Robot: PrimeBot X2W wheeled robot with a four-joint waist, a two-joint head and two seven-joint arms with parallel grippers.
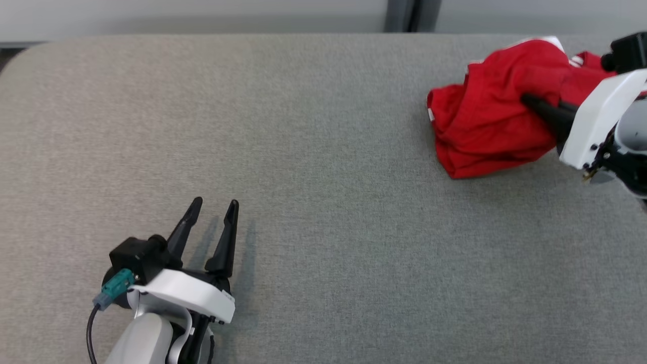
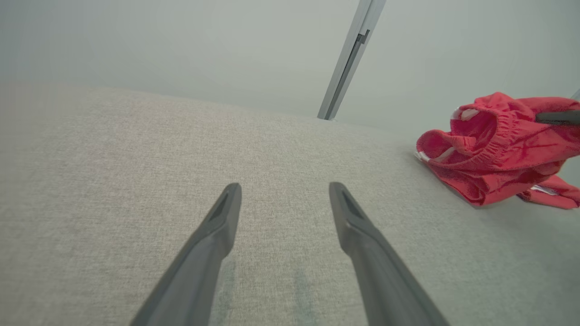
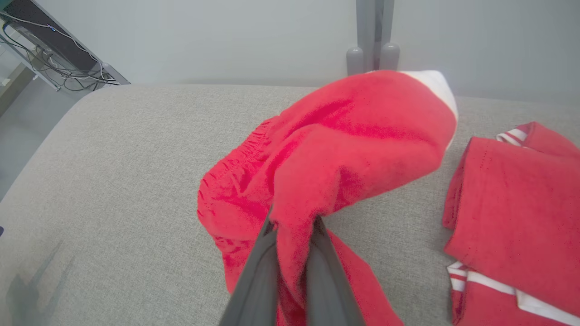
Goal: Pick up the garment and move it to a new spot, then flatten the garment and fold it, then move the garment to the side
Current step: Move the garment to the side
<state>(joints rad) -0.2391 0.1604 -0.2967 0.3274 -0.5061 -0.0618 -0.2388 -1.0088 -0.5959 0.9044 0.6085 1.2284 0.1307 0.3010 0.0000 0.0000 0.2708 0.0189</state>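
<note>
The garment (image 1: 485,116) is a crumpled red piece with white trim, bunched at the far right of the grey table (image 1: 313,167). My right gripper (image 1: 530,101) reaches into it from the right and is shut on a fold of the red cloth, which rises pinched between the two dark fingers (image 3: 258,267) in the right wrist view, where the garment (image 3: 344,149) drapes over them. My left gripper (image 1: 217,205) moves above the table near the front left with its fingers apart and nothing between them. From the left wrist view the garment (image 2: 494,149) lies far off to the right, beyond the open left gripper (image 2: 284,192).
A second red piece with white stripes (image 3: 512,217) lies flat just right of the held cloth. A pale wall and a grey post (image 1: 402,15) stand behind the table's far edge. Cables and a stand (image 3: 50,50) sit beyond the table's left corner.
</note>
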